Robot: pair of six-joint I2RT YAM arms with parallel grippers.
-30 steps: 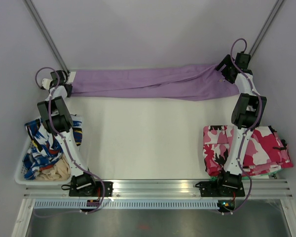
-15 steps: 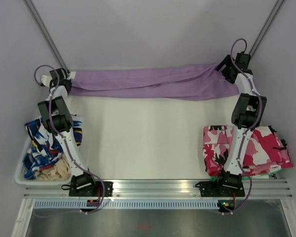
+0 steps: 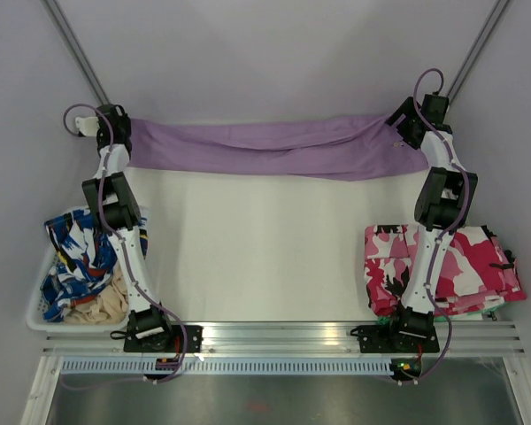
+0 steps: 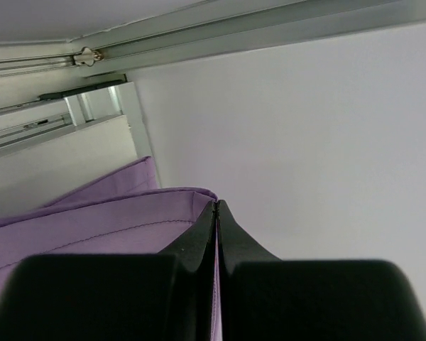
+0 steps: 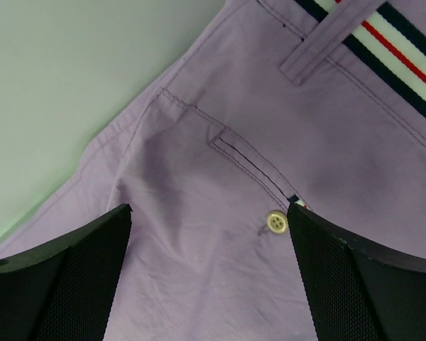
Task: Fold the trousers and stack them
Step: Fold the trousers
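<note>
Left wrist: trousers [image 4: 92, 234] pinched between left jaws.

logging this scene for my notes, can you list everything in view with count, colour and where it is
trousers: one pair, lilac, stretched along the table's far edge, waist at the right
button: one, cream, by the trousers' pocket
camouflage garment: one folded pile, pink, white and black, near right
patterned clothing: one heap, blue and white, in the basket
beige cloth: one, beige, at the basket's near end
basket: one, white, near left
table: one, white
left end effector: one, black, shut on the trousers' leg end, far left
right end effector: one, black, open over the trousers' waist, far right
</note>
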